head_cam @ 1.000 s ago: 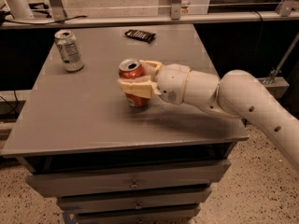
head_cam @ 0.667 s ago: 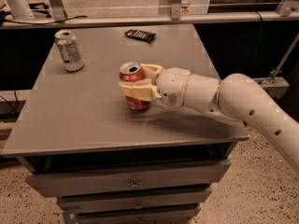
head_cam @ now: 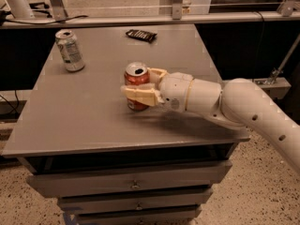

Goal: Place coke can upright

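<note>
Grey table top (head_cam: 70,125), drawers (head_cam: 136,184) below. Coke can (head_cam: 136,77) upright near centre, between the opening fingers (head_cam: 138,95) of gripper (head_cam: 138,82) reaching in from 4 o'clock. Risk judged: can tipped or dragged if withdrawal precedes full release. Silver can (head_cam: 70,50) at 10 o'clock, well apart.

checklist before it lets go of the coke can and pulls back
1. Coke can upright, opened end up: ok.
2. Can base flat on the table: cannot tell; it looks seated, but the gripper hides part of the can's lower side.
3. Gripper opening around the can at mid-height, one finger on each side: ok, release under way.
4. Can well in from every table edge: ok.
5. Silver can and dark packet far from the arm's way back to the right: ok.
</note>
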Robot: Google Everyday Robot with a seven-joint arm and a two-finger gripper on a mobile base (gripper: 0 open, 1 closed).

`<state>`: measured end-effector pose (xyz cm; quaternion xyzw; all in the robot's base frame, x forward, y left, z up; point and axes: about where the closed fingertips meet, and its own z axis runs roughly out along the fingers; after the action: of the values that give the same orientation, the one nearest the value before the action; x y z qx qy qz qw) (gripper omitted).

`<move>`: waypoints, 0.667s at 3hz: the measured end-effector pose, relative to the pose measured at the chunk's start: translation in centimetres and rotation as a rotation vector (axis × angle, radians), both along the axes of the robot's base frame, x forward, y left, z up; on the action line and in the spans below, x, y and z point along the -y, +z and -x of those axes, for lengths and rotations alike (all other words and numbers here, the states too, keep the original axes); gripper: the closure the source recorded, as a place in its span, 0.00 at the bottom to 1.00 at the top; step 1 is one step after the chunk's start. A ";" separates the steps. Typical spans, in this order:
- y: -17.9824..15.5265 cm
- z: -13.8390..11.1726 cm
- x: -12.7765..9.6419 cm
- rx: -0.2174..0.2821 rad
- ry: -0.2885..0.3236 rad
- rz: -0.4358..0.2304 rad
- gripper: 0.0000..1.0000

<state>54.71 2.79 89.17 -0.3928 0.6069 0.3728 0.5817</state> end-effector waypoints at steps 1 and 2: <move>-1.0 0.6 1.9 -0.025 -0.025 0.030 0.00; -2.0 1.4 6.4 -0.049 -0.077 0.095 0.00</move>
<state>53.31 -3.58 87.18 -0.3869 0.6526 0.3303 0.5616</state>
